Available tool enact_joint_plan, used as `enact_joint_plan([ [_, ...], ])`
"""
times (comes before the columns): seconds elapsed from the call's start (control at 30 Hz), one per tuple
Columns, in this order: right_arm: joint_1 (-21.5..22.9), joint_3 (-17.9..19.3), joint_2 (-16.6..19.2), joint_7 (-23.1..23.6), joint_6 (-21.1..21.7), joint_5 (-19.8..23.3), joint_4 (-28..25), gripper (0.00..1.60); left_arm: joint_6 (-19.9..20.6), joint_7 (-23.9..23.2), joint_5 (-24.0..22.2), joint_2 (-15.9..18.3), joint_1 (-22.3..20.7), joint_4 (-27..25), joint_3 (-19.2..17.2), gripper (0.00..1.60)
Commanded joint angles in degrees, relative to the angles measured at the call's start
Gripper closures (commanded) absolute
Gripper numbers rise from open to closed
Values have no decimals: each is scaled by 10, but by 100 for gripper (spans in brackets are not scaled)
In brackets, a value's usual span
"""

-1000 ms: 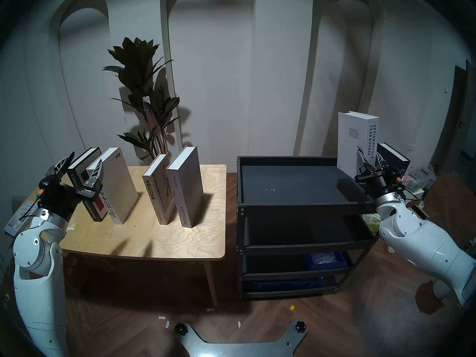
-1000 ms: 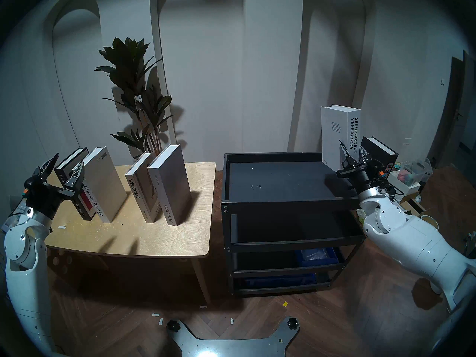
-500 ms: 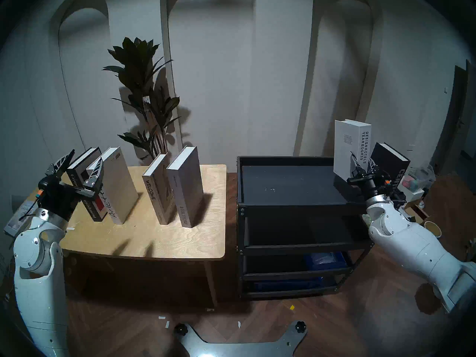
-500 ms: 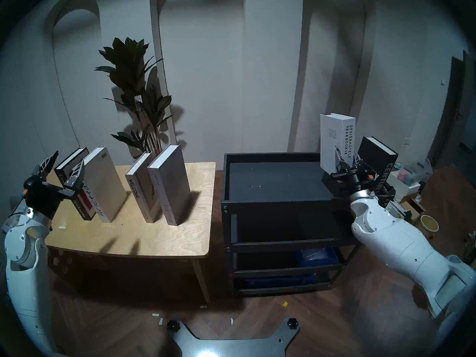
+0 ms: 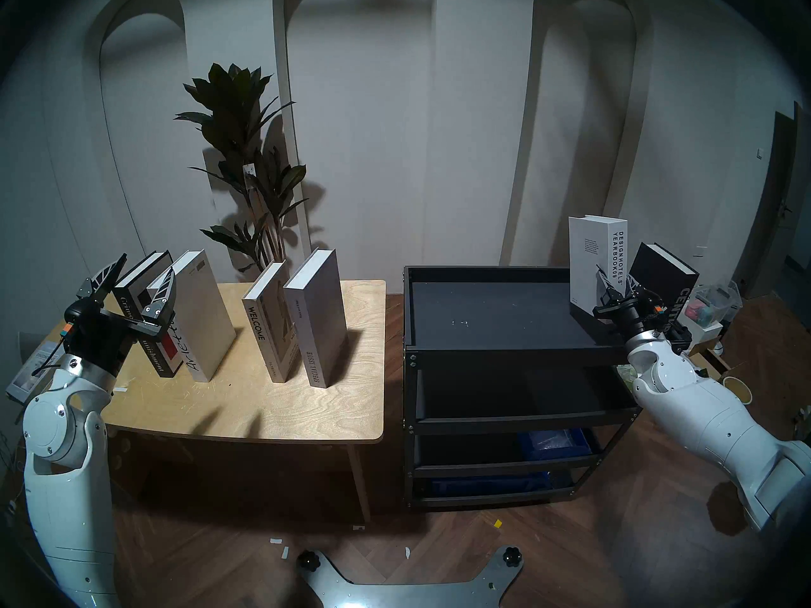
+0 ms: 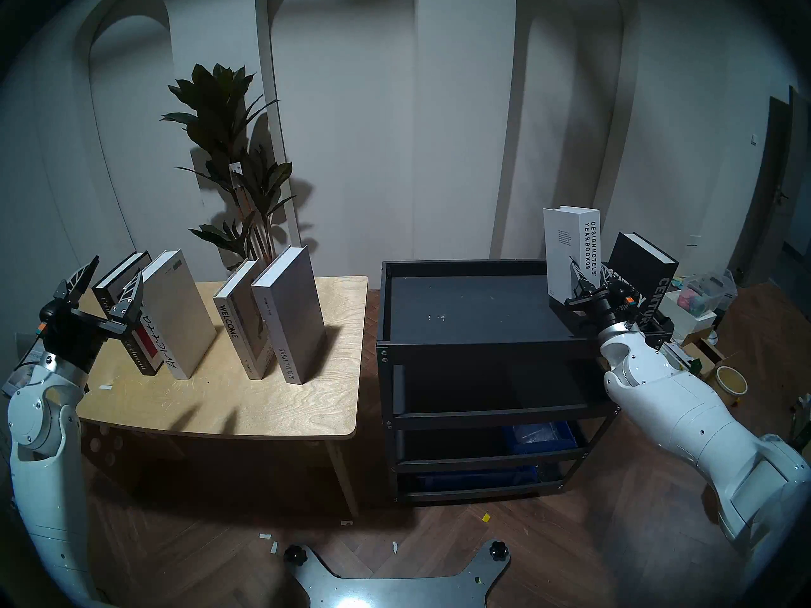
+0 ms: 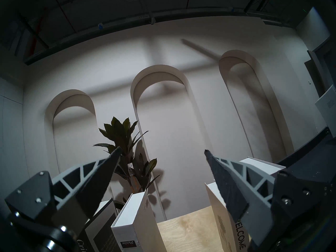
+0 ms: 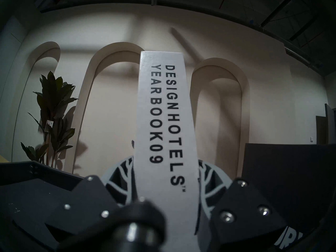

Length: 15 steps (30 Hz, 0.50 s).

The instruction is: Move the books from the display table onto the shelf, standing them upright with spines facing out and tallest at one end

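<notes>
While the left gripper (image 5: 139, 282) sits spread wide by the left edge of the display table (image 5: 307, 418), its two fingers straddle the black Crime and Punishment book (image 5: 147, 313) without pinching it. Right beside that leans the white Arietta book (image 5: 204, 317), touching it. Then a gap, then the Welcome book (image 5: 267, 322) and the grey Special Issue book (image 5: 318, 317) tilted together near the middle – so four on the table, all slanting the same way, spines facing front. The front strip and right corner of the tabletop are bare wood, plenty of room to swing through.

Over on the black shelf (image 5: 504, 350), most of the rimmed top tray is open. At its right end the right gripper (image 5: 614, 285) is clamped low on the spine of the white Designhotels Yearbook (image 5: 590, 256), held upright – can't quite tell if its bottom edge touches the tray. Just right of it the black Century book (image 5: 658, 278) stands at the right edge, leaning a bit. Two books there, six total.
</notes>
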Motion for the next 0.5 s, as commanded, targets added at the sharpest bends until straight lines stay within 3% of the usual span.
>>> enact_joint_plan([
  [0.0, 2, 10, 0, 32, -22, 25, 37, 160, -5, 2, 0, 2, -6, -7, -2, 0],
  [0.27, 13, 9, -7, 63, -22, 39, 82, 160, -5, 3, 0, 2, -6, -7, -2, 0],
  [0.47, 33, 0, -33, 88, -20, 36, 133, 160, -5, 3, 0, 2, -6, -7, -2, 0],
])
